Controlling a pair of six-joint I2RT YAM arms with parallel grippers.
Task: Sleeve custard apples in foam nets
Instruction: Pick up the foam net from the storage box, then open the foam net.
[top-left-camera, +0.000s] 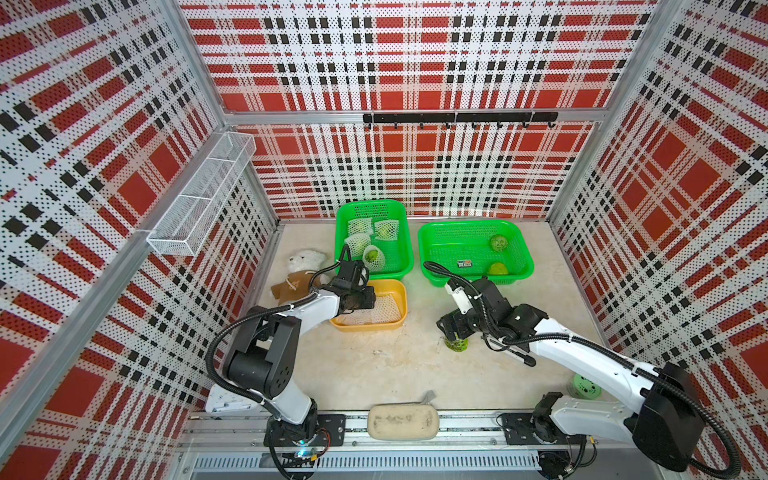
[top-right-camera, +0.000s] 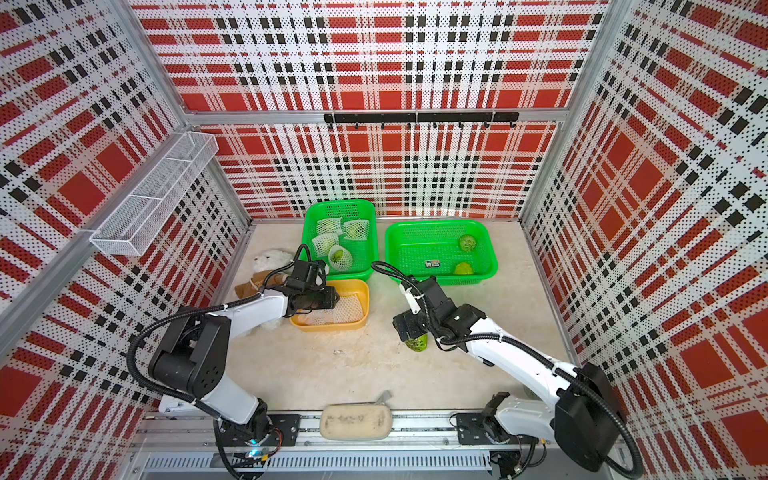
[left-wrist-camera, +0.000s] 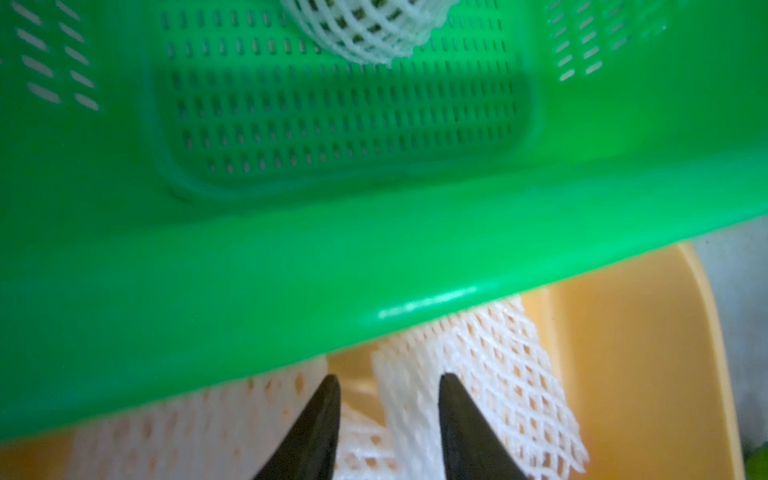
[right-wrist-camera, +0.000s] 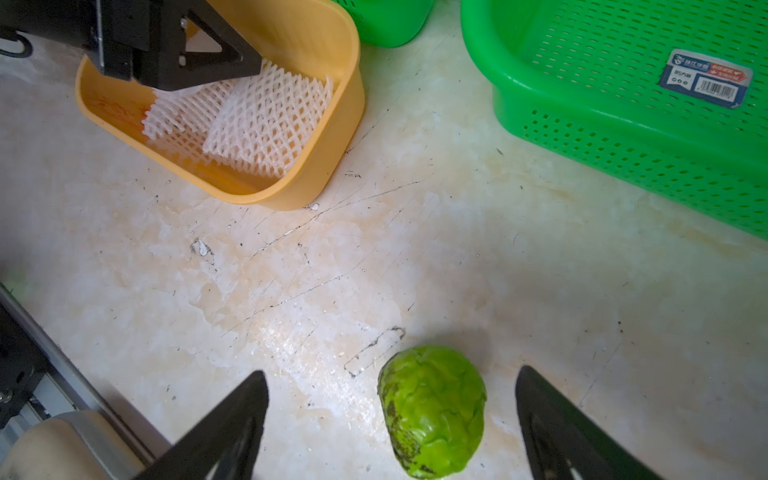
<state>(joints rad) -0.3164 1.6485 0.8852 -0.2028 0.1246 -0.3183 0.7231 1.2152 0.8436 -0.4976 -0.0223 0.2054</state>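
Your widest open room is the bare middle of the counter (top-left-camera: 374, 374), between the two arms and in front of the baskets. At the back edge, two green baskets sit side by side with a narrow gap between them. The left basket (top-left-camera: 399, 249) holds four custard apples (top-left-camera: 372, 254) already sleeved. The right basket (top-left-camera: 457, 249) holds two bare custard apples (top-left-camera: 498, 243). The yellow tray (top-left-camera: 402, 299) lies in front of the left basket, its far edge just beside that basket's rim, so clearance there is tight. Loose foam nets (right-wrist-camera: 266, 124) lie flat in the tray. One bare custard apple (right-wrist-camera: 432, 411) rests on the counter, well apart from every basket.

Your left fingers (left-wrist-camera: 316, 432) stand moderately apart, tips low over the nets in the tray, with nothing clamped. You cannot tell whether they touch a net. Your right fingers (right-wrist-camera: 232, 428) are spread wide on either side of the lone fruit, with bare counter showing on both sides of it.

Only the right wrist view shows those gaps, because in both top views the arm covers most of that fruit. The left wrist view shows the green rim crowding the tray.
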